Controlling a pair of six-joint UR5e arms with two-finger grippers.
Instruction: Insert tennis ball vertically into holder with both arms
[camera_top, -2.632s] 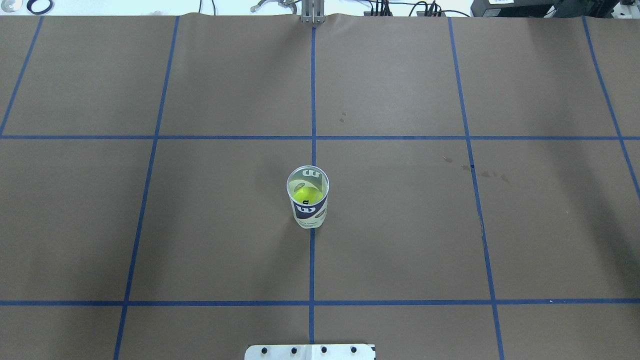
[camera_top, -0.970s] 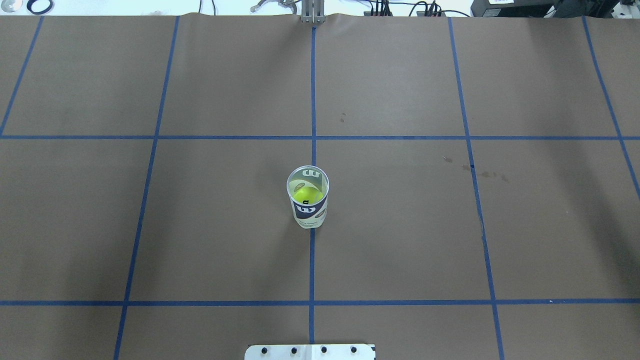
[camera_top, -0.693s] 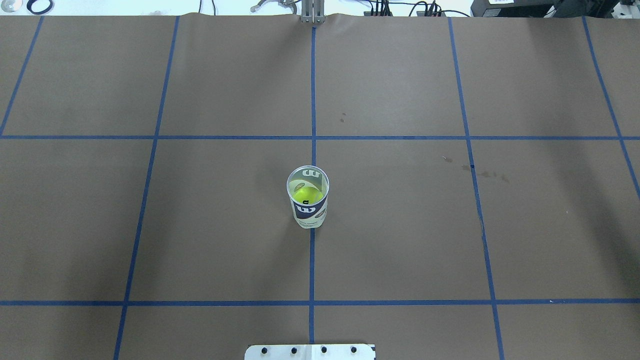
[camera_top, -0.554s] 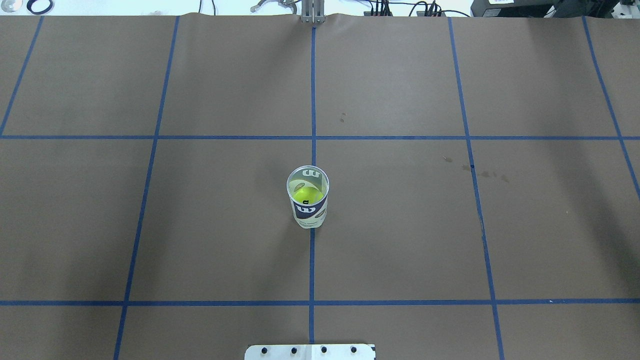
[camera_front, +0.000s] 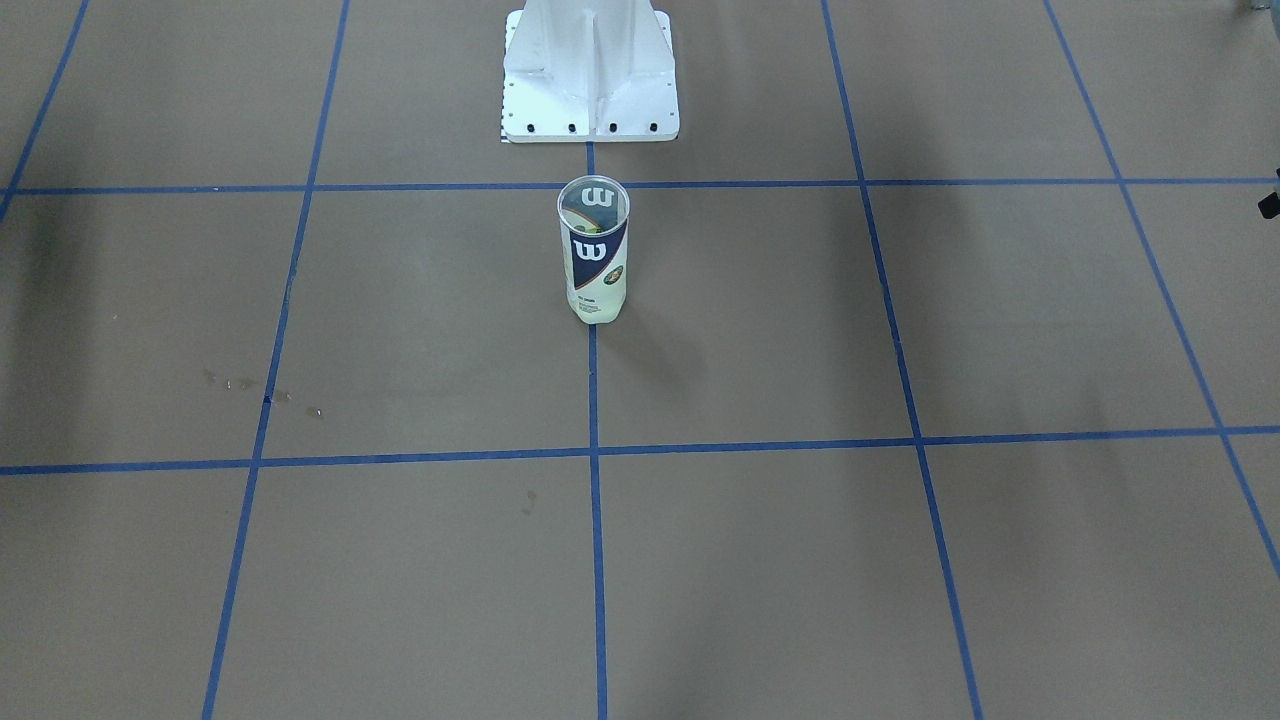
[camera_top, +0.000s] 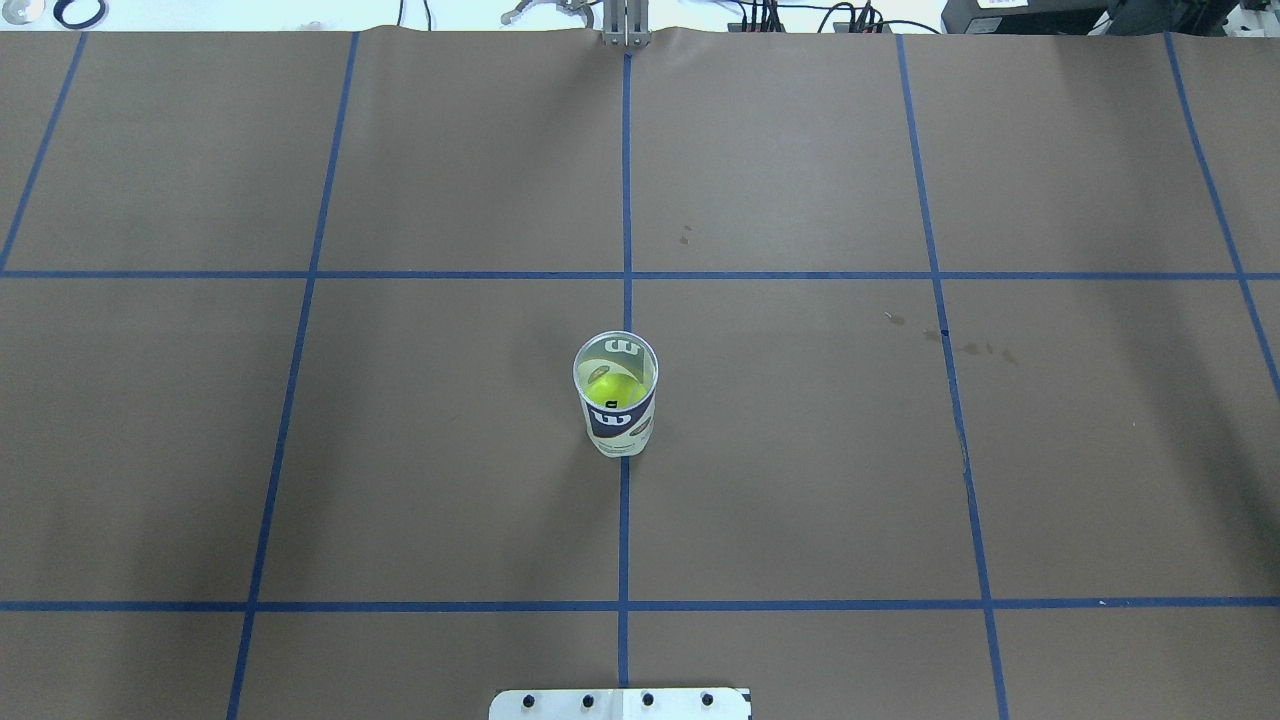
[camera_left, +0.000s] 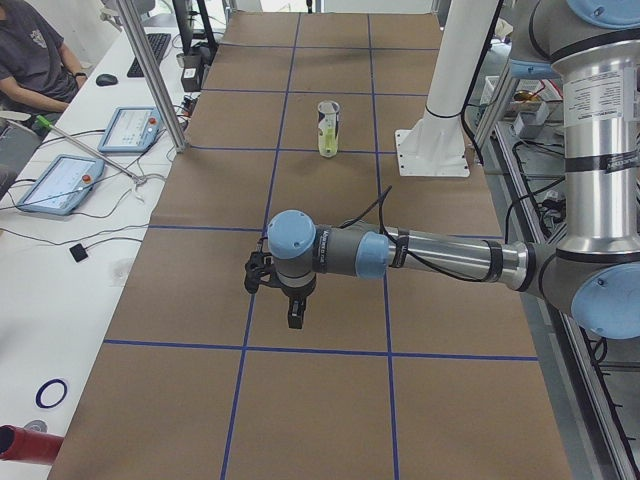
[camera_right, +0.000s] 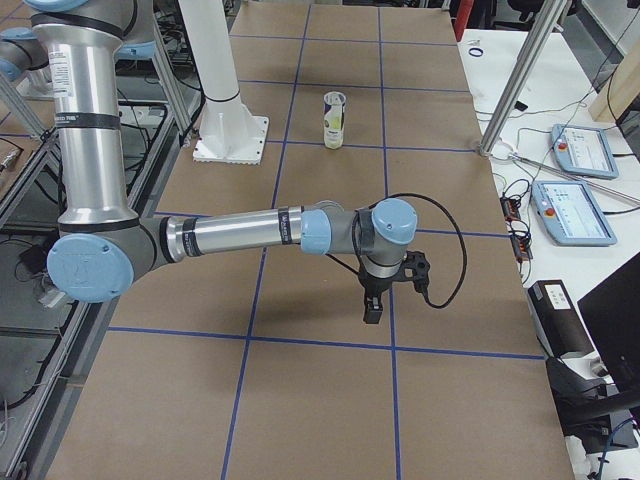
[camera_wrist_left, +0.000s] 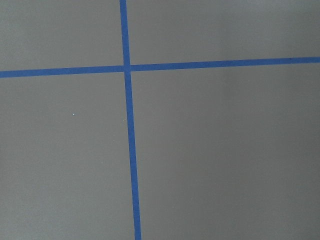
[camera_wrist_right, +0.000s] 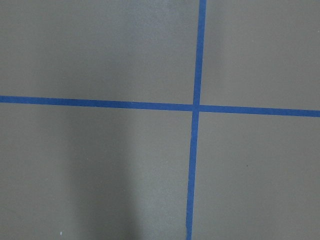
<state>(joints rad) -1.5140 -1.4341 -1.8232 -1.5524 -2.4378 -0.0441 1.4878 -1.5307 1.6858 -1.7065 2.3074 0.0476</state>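
from my desk the clear plastic cylindrical can with the navy-and-white wilson label (camera_top: 616, 395) stands upright on the centre blue tape line (camera_top: 624, 530) of the brown paper-covered table (camera_top: 800, 450), just in front of the white metal pedestal base (camera_front: 590, 90). its long axis is vertical and its mouth is open to the ceiling. down through that mouth i see a yellow-green tennis ball (camera_top: 612, 389) low inside, so i judge the insertion done.

the black left gripper (camera_left: 293, 322) hangs pointing down over the table's left end, and the black right gripper (camera_right: 371, 315) hangs the same way over the right end. both show only in the side views, and both have their fingers wide apart; nothing seems to be carried. each wrist camera looks straight down at bare paper and a tape crossing, with no can in sight.

the can lies well apart from both, inward along the table toward its middle. neither arm looks clearly nearer. any return would have to come in from above, along that vertical axis, since a sideways brush could tip the tall can.
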